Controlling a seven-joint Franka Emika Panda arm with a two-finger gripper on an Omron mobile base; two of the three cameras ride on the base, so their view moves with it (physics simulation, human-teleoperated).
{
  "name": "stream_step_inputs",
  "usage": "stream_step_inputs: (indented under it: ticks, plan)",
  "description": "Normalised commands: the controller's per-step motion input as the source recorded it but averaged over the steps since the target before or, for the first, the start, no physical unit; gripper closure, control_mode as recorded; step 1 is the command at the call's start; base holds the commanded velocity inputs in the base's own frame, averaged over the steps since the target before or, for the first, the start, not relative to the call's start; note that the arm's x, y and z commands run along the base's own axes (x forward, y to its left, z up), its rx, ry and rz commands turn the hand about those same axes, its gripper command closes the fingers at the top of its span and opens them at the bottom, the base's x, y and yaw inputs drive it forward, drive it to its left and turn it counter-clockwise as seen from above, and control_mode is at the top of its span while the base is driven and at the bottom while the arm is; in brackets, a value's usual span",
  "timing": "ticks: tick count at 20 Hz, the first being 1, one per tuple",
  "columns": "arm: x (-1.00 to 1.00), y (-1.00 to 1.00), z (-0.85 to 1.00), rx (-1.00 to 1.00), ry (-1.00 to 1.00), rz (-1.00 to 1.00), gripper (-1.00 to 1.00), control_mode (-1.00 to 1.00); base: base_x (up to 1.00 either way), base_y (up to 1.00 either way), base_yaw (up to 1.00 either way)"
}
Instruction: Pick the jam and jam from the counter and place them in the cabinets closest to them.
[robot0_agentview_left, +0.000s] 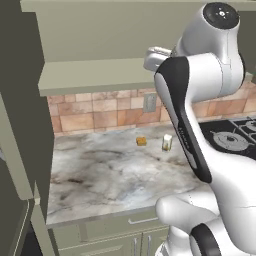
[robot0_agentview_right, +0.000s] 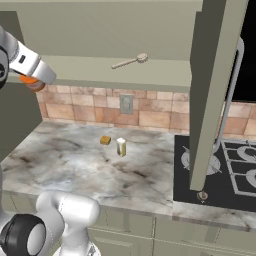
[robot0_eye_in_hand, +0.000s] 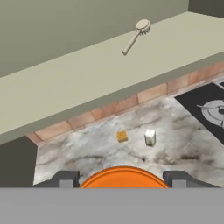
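Left base view
- Arm (robot0_agentview_left: 200, 100): you see it rising from the lower right, its elbow in front of the shelf (robot0_agentview_left: 95, 75) of the open cabinet.
- Counter (robot0_agentview_left: 110, 170): marbled, below the tiled wall.
- Small items: an orange block (robot0_agentview_left: 141, 141) and a pale jar (robot0_agentview_left: 167, 142) stand near each other at the back of the counter, apart, the jar nearer the stove (robot0_agentview_left: 235, 137).
- Door (robot0_agentview_left: 22, 125): hangs open at the left edge.

Right base view
- Gripper (robot0_agentview_right: 33, 82): at the left, level with the shelf edge, with an orange jam (robot0_agentview_right: 31, 83) showing under the white hand (held well above the counter).
- Brush (robot0_agentview_right: 129, 61): lies on the shelf, right of the gripper.
- Counter items: block left of the jar, both under the wall socket (robot0_agentview_right: 126, 104).
- Right door (robot0_agentview_right: 215, 90): stands open over the stove.

Hand view
- Fingers (robot0_eye_in_hand: 65, 179): you see both tips part-way apart with the jam's orange round top between them, closed on it.
- Jam position: at the gripper, before the shelf edge, above the counter.
- Beyond: the brush on the shelf; the block and jar down on the counter.
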Motion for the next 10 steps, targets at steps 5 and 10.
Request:
stream_step_inputs:
  ticks: [5, 10]
  plan:
    - [0.02, 0.0, 0.0, 0.0, 0.0, 0.0, 1.0, -1.0, 0.0, 0.0, 0.0]
    - [0.26, 0.0, 0.0, 0.0, 0.0, 0.0, 1.0, -1.0, 0.0, 0.0, 0.0]
